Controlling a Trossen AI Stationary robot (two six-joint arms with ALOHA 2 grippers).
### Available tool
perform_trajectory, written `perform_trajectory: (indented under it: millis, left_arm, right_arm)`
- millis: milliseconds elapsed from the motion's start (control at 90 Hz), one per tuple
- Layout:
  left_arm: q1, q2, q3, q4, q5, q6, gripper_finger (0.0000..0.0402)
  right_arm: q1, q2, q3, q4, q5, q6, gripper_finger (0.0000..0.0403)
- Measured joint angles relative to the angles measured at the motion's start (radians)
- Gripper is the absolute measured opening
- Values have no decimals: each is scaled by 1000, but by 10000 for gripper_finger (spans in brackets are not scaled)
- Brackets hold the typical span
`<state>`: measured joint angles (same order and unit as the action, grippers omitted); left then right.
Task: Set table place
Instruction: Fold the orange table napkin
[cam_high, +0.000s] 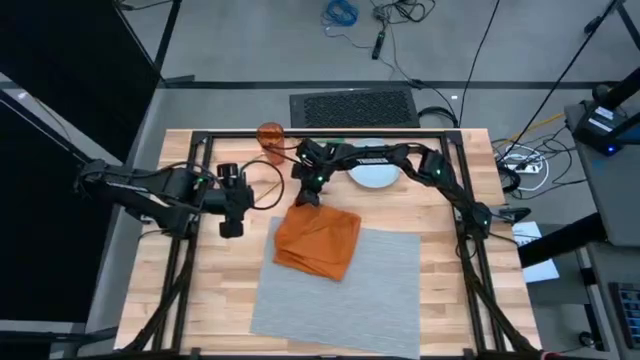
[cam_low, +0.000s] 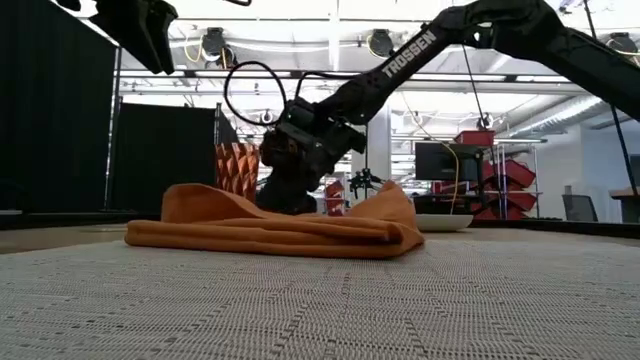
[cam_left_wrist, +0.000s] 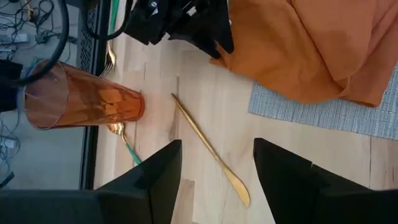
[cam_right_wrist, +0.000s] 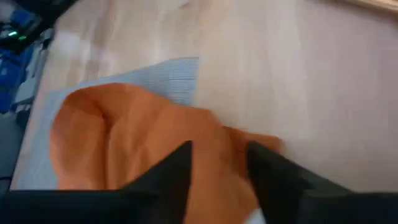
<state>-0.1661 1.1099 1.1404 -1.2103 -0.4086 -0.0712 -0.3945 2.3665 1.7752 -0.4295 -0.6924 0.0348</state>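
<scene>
The placemat (cam_high: 345, 290) is lying flat on the table (cam_high: 190, 300), toward the near edge, with an orange napkin (cam_high: 318, 240) bunched over its far left corner. The right gripper (cam_high: 308, 194) is being held low at the napkin's far edge; in the right wrist view its fingers (cam_right_wrist: 171, 177) are standing a narrow gap apart over the cloth, and whether any cloth is being pinched cannot be told. The left gripper (cam_high: 231, 222) is being held above the bare wood left of the napkin, spread wide and carrying nothing.

The napkin is judged soft, light and limp, so it is likely best pinched at a raised fold or corner. The placemat looks thin and flexible, and may be dragged along if the cloth is pulled.

A gold knife (cam_left_wrist: 208, 148) is lying on the wood near an orange tumbler (cam_left_wrist: 84, 99). A plate (cam_high: 375, 176) is being partly covered by the right arm, and other cutlery beside the tumbler is only partly visible.
</scene>
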Motion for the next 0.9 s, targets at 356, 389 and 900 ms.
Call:
perform_trajectory:
  millis: [356,389,900]
  left_arm:
    - [0,0,0,30,44,-1,184]
    - [0,0,0,31,45,-1,184]
    - [-6,0,0,60,43,-79,184]
  right_arm:
    - [-20,-10,0,-88,-9,-25,247]
    - [-24,-16,0,-109,-12,-37,242]
    - [75,-484,-285,-96,313,10,201]
